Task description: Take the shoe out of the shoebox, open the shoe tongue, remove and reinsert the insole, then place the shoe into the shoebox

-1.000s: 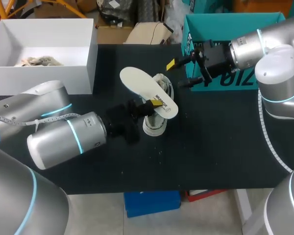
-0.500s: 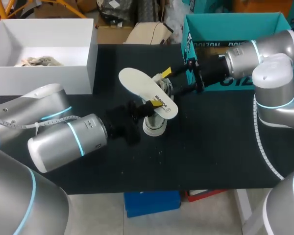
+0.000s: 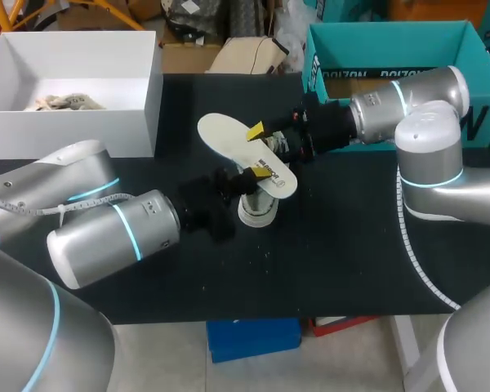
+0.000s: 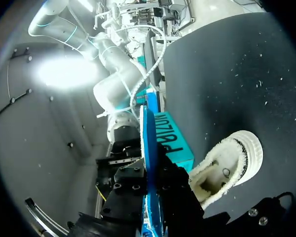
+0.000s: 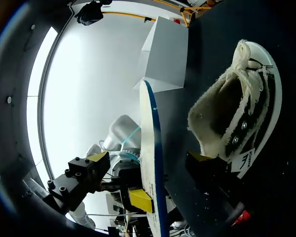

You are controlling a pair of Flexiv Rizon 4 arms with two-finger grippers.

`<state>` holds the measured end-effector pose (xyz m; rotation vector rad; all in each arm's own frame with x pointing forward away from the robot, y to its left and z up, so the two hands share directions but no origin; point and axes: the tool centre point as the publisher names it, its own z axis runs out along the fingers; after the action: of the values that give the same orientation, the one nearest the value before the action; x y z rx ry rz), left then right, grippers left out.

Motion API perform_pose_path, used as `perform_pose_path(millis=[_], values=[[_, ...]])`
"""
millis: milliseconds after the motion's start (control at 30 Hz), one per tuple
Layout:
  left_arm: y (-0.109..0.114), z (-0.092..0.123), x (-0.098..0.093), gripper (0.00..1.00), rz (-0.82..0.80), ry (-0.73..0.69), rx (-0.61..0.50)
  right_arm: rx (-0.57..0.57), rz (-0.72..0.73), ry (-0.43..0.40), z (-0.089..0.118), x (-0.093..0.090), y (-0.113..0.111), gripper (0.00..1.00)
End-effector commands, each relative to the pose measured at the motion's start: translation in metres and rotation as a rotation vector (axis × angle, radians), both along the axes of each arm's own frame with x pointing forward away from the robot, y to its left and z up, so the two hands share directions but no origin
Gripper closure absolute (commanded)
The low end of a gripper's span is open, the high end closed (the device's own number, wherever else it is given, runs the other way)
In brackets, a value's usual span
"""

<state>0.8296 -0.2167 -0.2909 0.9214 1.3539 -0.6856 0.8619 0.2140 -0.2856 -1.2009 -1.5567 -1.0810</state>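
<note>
White insole [image 3: 229, 137], just one, sits pinched in the left gripper [image 3: 257, 174] over one shoe [image 3: 258, 211]. Right gripper [image 5: 148, 158] straddles it, fingers spread.

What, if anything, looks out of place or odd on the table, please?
The insole is out of the shoe, held above it by the left tool, with the open right tool straddling its edge. That suits the task's insole step; nothing looks spilled or damaged.

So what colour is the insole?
The insole is cream-white on top; the head view shows it best.
</note>
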Motion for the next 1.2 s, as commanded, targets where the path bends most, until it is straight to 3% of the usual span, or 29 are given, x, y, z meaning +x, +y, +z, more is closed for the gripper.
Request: perform_pose_path(millis=[33, 233, 300, 367, 600, 700, 767, 1167, 1200], values=[[-0.004, -0.012, 0.006, 1.00, -0.894, 0.025, 0.018, -0.002, 0.001, -0.003, 0.000, 0.000, 0.009, 0.00], [-0.004, -0.012, 0.006, 1.00, -0.894, 0.025, 0.018, 0.000, 0.009, -0.004, -0.002, 0.001, 0.016, 0.01], [-0.004, -0.012, 0.006, 1.00, -0.894, 0.025, 0.018, 0.000, 0.013, -0.002, -0.003, 0.001, 0.019, 0.12], [-0.004, -0.012, 0.006, 1.00, -0.894, 0.025, 0.018, 0.001, 0.015, -0.002, -0.003, 0.001, 0.021, 0.38], [-0.004, -0.012, 0.006, 1.00, -0.894, 0.025, 0.018, 0.012, 0.034, 0.007, -0.009, 0.000, 0.028, 0.58], [-0.004, -0.012, 0.006, 1.00, -0.894, 0.025, 0.018, 0.015, 0.045, 0.011, -0.012, -0.002, 0.031, 0.78], [-0.004, -0.012, 0.006, 1.00, -0.894, 0.025, 0.018, -0.008, 0.073, 0.014, -0.013, -0.003, 0.034, 1.00], [-0.004, -0.012, 0.006, 1.00, -0.894, 0.025, 0.018, -0.008, 0.073, 0.014, -0.013, -0.003, 0.034, 1.00], [-0.004, -0.012, 0.006, 0.93, -0.894, 0.025, 0.018, -0.008, 0.073, 0.014, -0.013, -0.003, 0.034, 1.00]])
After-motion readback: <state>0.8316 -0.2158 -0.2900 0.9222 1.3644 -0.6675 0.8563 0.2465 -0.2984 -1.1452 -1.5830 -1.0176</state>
